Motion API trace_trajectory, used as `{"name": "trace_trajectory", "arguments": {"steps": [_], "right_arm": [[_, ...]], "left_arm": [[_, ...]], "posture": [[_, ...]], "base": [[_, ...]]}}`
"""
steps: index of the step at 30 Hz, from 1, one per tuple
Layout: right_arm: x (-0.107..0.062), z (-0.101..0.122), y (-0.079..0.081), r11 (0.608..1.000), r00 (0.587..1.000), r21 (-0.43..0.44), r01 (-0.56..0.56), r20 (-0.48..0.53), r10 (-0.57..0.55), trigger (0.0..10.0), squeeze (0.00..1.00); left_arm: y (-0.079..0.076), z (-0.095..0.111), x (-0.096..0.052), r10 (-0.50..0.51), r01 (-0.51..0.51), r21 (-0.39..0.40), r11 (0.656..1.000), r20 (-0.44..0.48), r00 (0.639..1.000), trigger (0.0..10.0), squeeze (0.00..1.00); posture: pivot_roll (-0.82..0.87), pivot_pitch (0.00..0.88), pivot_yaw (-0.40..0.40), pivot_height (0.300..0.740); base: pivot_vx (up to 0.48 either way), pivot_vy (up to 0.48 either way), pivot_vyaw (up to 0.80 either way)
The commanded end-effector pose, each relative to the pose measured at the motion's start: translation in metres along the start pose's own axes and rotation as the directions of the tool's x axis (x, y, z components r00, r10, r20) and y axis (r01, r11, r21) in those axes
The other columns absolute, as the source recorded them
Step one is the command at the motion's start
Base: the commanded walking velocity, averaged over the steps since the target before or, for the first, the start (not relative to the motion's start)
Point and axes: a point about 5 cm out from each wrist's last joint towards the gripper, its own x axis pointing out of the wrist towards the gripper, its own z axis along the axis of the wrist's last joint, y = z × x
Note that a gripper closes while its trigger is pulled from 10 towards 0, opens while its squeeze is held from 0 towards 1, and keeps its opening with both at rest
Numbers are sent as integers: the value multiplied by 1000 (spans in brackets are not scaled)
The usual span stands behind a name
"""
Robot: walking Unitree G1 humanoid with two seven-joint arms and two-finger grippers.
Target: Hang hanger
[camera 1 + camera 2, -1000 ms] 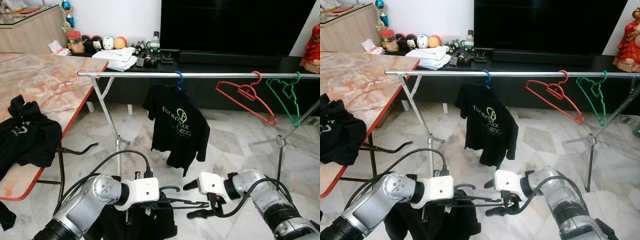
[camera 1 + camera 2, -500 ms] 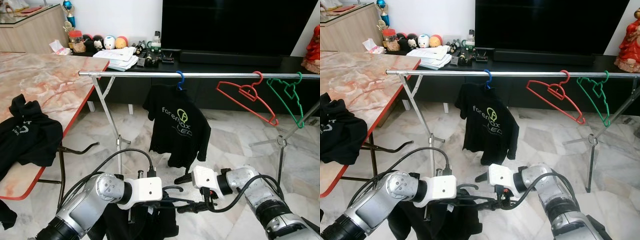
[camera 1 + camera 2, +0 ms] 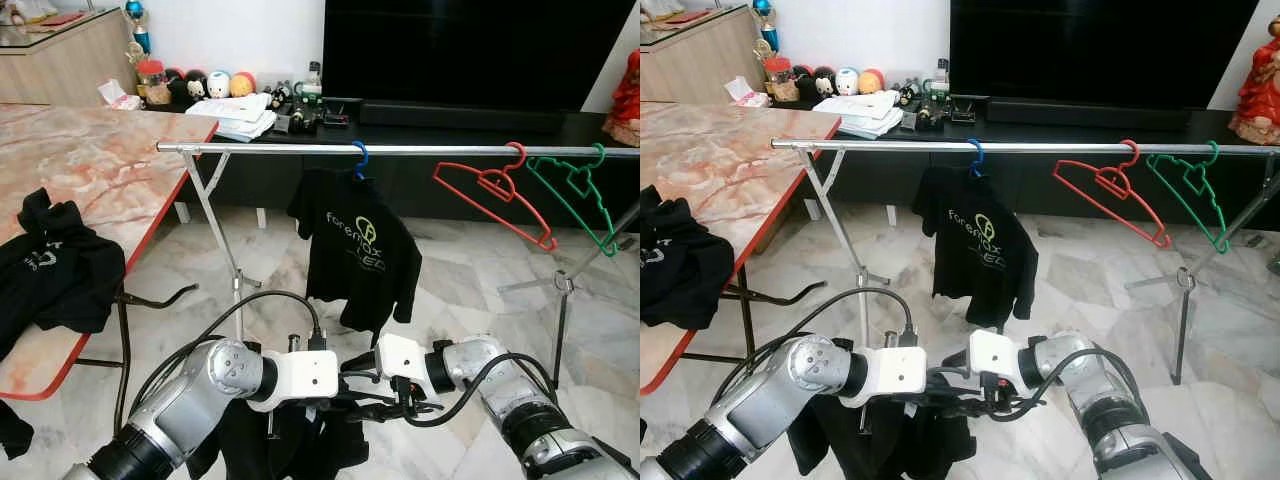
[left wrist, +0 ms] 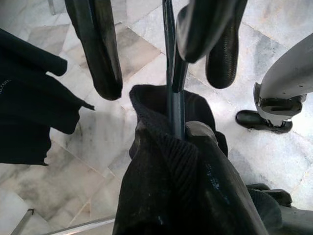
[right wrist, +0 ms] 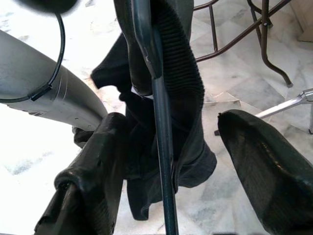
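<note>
A thin dark hanger (image 5: 159, 122) carries a black garment (image 3: 290, 440) low in front of me. My left gripper (image 3: 340, 402) holds it up by the neck, and the hanger's rod (image 4: 169, 73) runs up beside one finger. From the right my right gripper (image 3: 372, 385) comes in open, one finger (image 5: 93, 186) on each side of the hanger, touching neither it nor the collar. The silver clothes rail (image 3: 400, 150) crosses the view well above both grippers. On it hang a black T-shirt (image 3: 365, 250) on a blue hanger, a red hanger (image 3: 495, 195) and a green hanger (image 3: 575, 195).
A marble-patterned table (image 3: 90, 160) with a red edge stands at the left, with black clothes (image 3: 50, 275) on it. The rail's crossed legs (image 3: 215, 230) stand on the marble floor. Behind the rail are a low black TV cabinet (image 3: 450, 115) and a dark screen.
My right gripper has moved left and now has its open fingers around the hanger near the left gripper. The left arm has come slightly right and up. The green hanger swings.
</note>
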Motion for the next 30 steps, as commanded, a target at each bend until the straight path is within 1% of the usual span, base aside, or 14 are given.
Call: {"name": "trace_trajectory", "arguments": {"steps": [1,2,6,8,12,19,30], "right_arm": [[-2,-1,0,1000,1000,0,-16,-18,16,0,0],[-2,-1,0,1000,1000,0,-16,-18,16,0,0],[-2,-7,1,1000,997,-22,-1,-72,-1,0,0],[-1,-7,2,1000,998,-10,-4,-69,3,0,0],[0,-8,3,1000,997,-13,-6,-73,5,0,0],[2,-8,2,1000,997,-11,25,-72,-26,0,0],[9,-9,5,999,997,6,40,-60,-40,0,0]], "left_arm": [[6,5,-1,12,-12,33,999,-2,1000,10000,0],[6,5,-1,12,-12,33,999,-2,1000,10000,0],[6,5,0,12,-12,36,999,-6,1000,10000,0],[7,6,0,12,-11,41,999,-7,1000,10000,0],[7,5,0,11,-11,43,999,-10,1000,10000,0],[7,5,0,11,-11,43,999,-10,1000,10000,0],[8,6,1,11,-10,43,999,-18,1000,10000,0]], "posture": [[75,61,-21,740],[75,61,-21,740],[75,59,-20,740],[79,58,-19,740],[78,57,-20,740],[80,55,-18,740],[87,54,-20,740]], "base": [[0,0,0],[0,0,0],[0,0,0],[0,0,0],[0,0,0],[0,0,0],[0,0,0]]}}
